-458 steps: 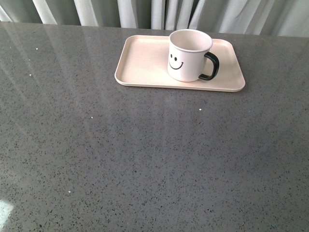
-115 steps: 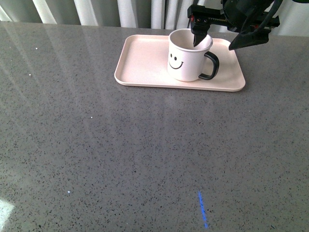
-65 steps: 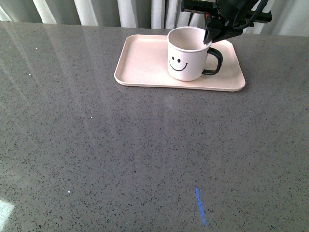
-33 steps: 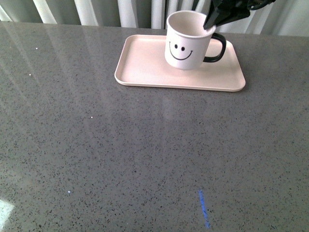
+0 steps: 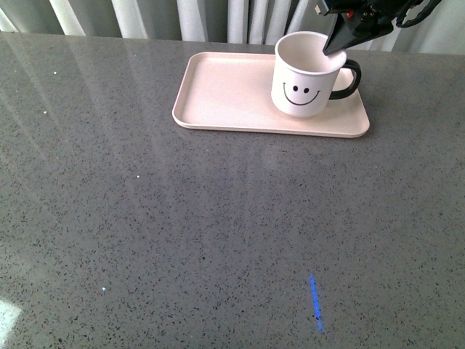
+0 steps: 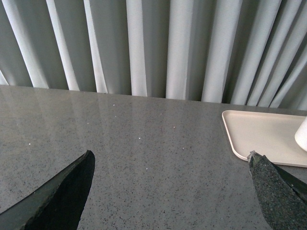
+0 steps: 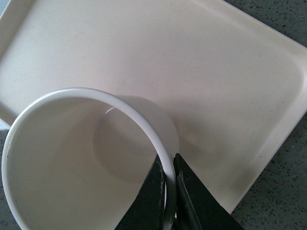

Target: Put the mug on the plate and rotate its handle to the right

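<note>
I have right gripper (image 5: 336, 36) clamped on mug (image 5: 308, 80) rim beside handle (image 5: 350, 78) | mug at right end of plate (image 5: 218, 98), contact unclear | I judge glazed ceramic stiff, slick, chippable; rim pinch may slip | left gripper (image 6: 170, 154) spread wide, idle.

A grey speckled stone desk (image 5: 182, 218) fills the front view, glossy enough to show pale vertical reflections. Behind its far edge hang grey and white pleated curtains (image 6: 177, 48). A short blue streak of light (image 5: 315, 297) lies on the near surface, and a bright patch (image 5: 6, 316) shows at the near left corner.
</note>
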Controlling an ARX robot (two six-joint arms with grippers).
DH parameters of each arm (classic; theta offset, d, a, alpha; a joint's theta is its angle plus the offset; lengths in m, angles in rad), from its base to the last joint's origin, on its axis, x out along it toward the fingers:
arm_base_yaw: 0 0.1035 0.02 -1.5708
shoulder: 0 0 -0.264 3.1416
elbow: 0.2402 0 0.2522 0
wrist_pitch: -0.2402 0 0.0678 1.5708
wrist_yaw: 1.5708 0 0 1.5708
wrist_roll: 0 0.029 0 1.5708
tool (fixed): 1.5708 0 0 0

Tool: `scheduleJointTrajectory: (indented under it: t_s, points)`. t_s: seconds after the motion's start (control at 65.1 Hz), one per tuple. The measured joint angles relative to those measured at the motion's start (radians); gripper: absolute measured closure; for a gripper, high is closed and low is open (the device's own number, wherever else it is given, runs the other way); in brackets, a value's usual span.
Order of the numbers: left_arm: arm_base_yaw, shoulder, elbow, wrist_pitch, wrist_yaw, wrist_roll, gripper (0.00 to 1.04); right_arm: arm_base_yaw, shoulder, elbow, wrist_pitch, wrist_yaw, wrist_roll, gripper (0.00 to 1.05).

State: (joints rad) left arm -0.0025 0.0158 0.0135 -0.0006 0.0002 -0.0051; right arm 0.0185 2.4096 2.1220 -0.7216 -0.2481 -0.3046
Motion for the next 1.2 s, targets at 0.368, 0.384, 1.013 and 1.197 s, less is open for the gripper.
scheduleJointTrajectory:
  t_s: [0.368, 0.384, 1.013, 1.197]
  points:
    - [0.000, 0.000, 0.000, 0.000, 0.000, 0.000, 0.09, 0.028, 0.024, 0.052, -0.017, -0.026, -0.010, 1.03]
    - [0.000, 0.000, 0.000, 0.000, 0.000, 0.000, 0.09, 0.029, 0.025, 0.052, -0.017, -0.026, -0.013, 1.03]
    - [0.000, 0.000, 0.000, 0.000, 0.000, 0.000, 0.09, 0.035, 0.066, 0.080, -0.050, -0.006, -0.056, 1.01]
    - [0.000, 0.000, 0.000, 0.000, 0.000, 0.000, 0.09, 0.035, 0.066, 0.092, -0.055, -0.007, -0.056, 0.64]
